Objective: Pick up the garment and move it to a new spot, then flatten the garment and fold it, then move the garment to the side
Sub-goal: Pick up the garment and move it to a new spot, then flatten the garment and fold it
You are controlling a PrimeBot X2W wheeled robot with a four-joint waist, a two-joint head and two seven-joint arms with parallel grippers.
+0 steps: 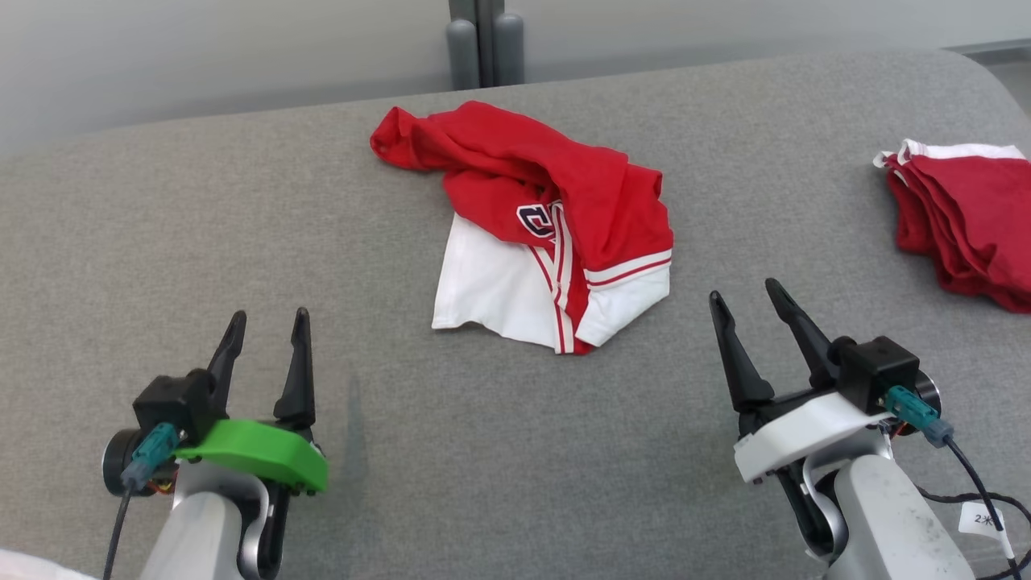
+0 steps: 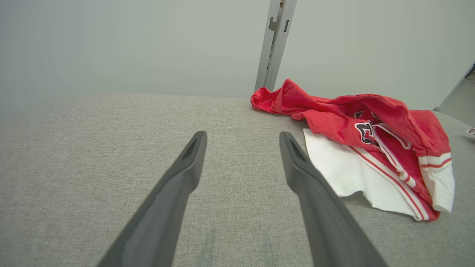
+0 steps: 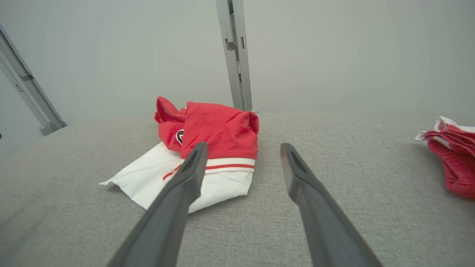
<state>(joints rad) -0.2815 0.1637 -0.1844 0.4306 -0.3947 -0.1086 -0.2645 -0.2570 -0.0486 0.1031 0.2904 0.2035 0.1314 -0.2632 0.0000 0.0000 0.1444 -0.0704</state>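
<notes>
Fingers (image 1: 300, 362) of the left gripper (image 1: 270, 314) stand spread wide with nothing between them, their tips pointing up the head view over bare grey cloth. The right gripper (image 1: 743, 290) is likewise parted to its full spread and holds nothing; its two dark fingers lean a little toward the left. Neither pair touches any fabric. Behind the left fingers sits a green wrist bracket (image 1: 258, 455), and behind the right ones a white bracket (image 1: 805, 431).

Between the two grippers and farther out lies the garment (image 1: 515, 169), a red and white sports jersey, crumpled in a loose heap on the grey upholstered surface (image 1: 403, 483). Its red part is bunched on top and trails toward the far left, with part of a dark letter showing in a fold. The white part with red stripes lies flatter on the near side. It is nearer the right gripper than the left.

Well off to the right, by the surface's edge, rests a stack of folded red garments (image 1: 966, 217) with white trim. A grey post (image 1: 486, 40) rises beyond the far edge.
</notes>
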